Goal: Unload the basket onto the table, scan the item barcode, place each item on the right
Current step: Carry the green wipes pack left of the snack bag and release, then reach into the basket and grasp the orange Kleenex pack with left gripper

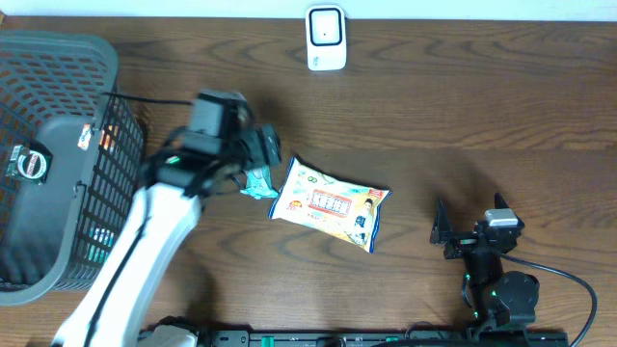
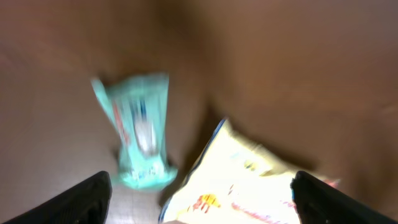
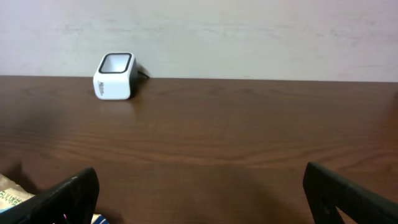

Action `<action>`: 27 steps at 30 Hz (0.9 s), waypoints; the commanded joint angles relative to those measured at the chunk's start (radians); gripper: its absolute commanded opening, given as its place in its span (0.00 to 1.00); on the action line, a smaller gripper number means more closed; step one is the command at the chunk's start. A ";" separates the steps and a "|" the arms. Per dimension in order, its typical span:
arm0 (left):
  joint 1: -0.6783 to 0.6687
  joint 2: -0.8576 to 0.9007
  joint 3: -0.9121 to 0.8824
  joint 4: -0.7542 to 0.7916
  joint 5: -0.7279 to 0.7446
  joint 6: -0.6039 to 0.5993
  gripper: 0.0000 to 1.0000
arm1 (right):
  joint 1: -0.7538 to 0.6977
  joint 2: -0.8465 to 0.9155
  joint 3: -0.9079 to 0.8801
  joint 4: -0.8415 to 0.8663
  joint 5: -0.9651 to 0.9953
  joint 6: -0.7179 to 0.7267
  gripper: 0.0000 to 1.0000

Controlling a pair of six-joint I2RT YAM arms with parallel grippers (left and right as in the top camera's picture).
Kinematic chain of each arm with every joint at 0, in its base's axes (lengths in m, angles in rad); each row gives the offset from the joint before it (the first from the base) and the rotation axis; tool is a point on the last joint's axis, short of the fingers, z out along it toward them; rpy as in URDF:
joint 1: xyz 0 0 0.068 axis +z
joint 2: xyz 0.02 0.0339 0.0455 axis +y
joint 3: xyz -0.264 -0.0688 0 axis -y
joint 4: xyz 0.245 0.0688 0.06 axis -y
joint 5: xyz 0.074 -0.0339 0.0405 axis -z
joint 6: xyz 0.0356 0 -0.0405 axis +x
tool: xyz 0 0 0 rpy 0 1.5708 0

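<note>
1. I see a dark wood counter point(image 3: 249, 143) backed by a pale wall point(image 3: 249, 31).
2. Yellow packet point(image 1: 330, 204) lies mid-counter, teal packet point(image 1: 256, 183) just beside it.
3. Left hand point(image 2: 199, 199) spread above them; right hand point(image 3: 199, 193) spread.

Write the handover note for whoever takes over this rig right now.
Left gripper: open, empty, hovering over the two items.
Right gripper: open, empty, parked at the near right of the table.
Items: teal packet and yellow pouch lie side by side mid-table. The scanner stands at the far edge, and the basket is at the left.
Done: nothing visibly scanned; neither item is at the scanner.
Left: grasp an item and present its barcode to the scanner.
</note>
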 commanded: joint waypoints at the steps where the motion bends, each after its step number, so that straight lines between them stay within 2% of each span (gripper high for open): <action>1: 0.119 -0.210 0.107 -0.006 -0.092 0.051 0.96 | -0.006 0.000 -0.001 -0.005 0.003 0.011 0.99; 7: 0.428 -0.337 0.237 -0.017 -0.103 0.129 0.96 | -0.006 0.002 -0.001 -0.005 0.003 0.011 0.99; 11: 0.621 -0.281 0.351 -0.046 -0.090 0.181 0.96 | -0.006 0.002 -0.001 -0.004 0.003 0.011 0.99; 14: 0.732 -0.165 0.478 -0.112 -0.079 0.203 0.96 | -0.006 0.002 -0.001 -0.005 0.003 0.010 0.99; 18: 0.801 -0.003 0.592 -0.190 -0.076 0.206 0.96 | -0.006 0.002 -0.001 -0.005 0.003 0.011 0.99; 22: 0.826 0.135 0.597 -0.226 -0.076 0.211 0.96 | -0.006 0.002 -0.001 -0.005 0.003 0.011 0.99; 27: 0.827 0.271 0.597 -0.263 -0.076 0.225 0.87 | -0.006 0.002 -0.001 -0.004 0.003 0.011 0.99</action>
